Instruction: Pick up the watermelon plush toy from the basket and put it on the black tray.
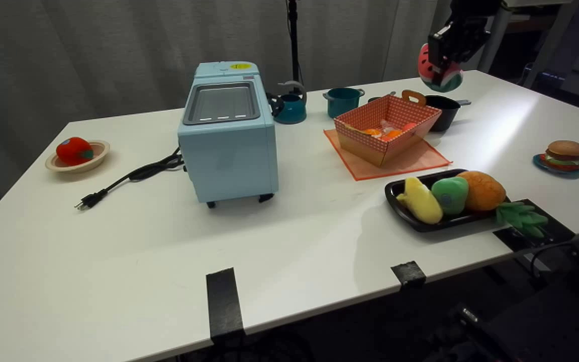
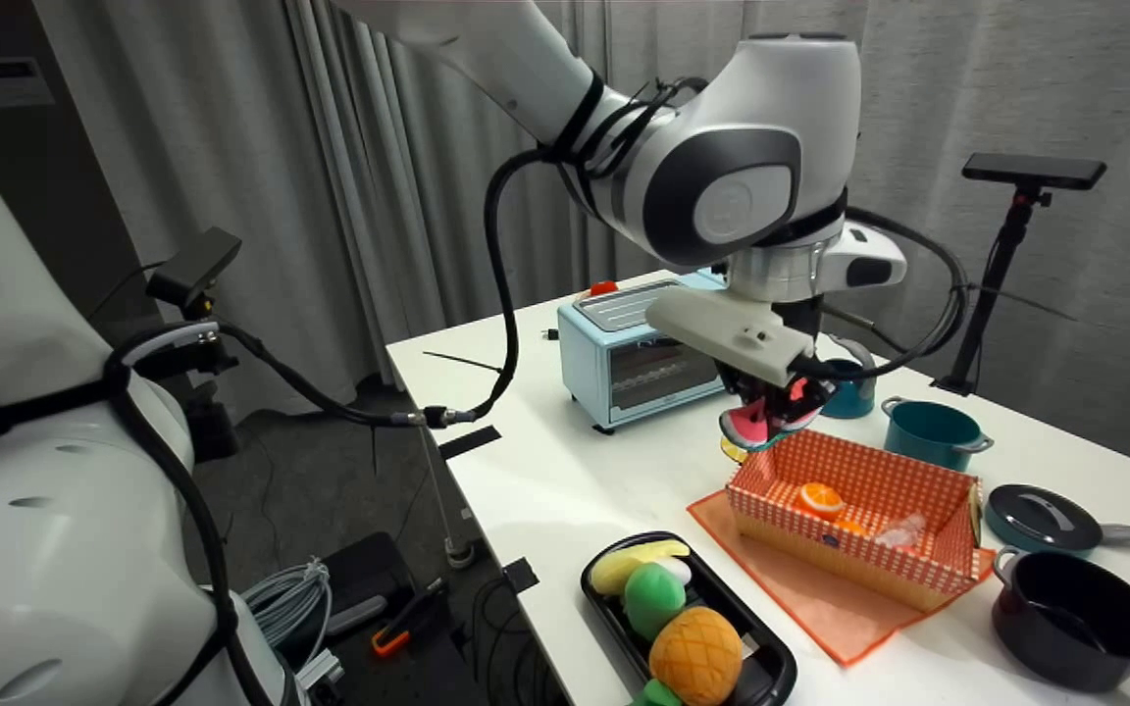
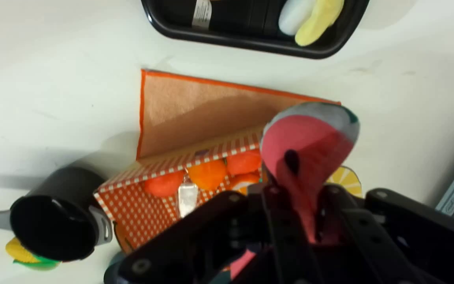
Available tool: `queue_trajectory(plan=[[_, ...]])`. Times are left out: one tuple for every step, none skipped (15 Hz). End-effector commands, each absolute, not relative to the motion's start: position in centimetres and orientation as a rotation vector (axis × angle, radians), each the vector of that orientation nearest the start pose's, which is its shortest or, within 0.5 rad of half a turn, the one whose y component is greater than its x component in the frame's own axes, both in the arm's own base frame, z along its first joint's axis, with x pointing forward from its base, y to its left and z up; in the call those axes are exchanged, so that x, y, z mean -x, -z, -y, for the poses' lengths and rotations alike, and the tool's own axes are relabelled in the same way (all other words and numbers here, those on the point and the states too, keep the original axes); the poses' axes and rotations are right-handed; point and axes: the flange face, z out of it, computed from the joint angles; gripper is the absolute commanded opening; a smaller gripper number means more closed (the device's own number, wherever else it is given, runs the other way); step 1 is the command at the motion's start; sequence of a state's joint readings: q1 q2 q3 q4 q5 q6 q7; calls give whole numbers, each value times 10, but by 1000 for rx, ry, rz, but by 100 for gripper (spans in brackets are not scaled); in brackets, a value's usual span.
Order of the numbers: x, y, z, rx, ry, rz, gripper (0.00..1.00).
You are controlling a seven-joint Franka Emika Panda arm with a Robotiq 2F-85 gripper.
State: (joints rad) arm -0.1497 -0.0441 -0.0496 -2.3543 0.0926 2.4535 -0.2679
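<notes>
Aloft near checked basket (image 2: 903,485), soft watermelon wedge (image 3: 304,134), pinched between jaws

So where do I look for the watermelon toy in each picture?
In an exterior view: the watermelon toy is at upper right.
In an exterior view: the watermelon toy is right of centre, just below mid-height.
Wrist view: the watermelon toy is right of centre, around mid-height.
Shared landmark: the orange checked basket, visible in all three.
</notes>
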Motion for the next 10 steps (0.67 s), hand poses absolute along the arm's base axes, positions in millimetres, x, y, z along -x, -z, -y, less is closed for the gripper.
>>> queue_trajectory(plan=[[-471,-323,99,3106,166,42,3],[-466,-310,98,3112,133,42,3],[-462,-297,97,3114,114,43,3],[-457,-285,96,3117,99,44,3],[-455,-274,95,3118,81,45,3],[-452,-263,93,3122,60,55,3],[-449,-253,91,3127,41,66,3],[-447,-242,90,3129,15,77,3],[-445,-233,89,3132,-6,85,3],[-443,-224,88,3135,-30,97,3]])
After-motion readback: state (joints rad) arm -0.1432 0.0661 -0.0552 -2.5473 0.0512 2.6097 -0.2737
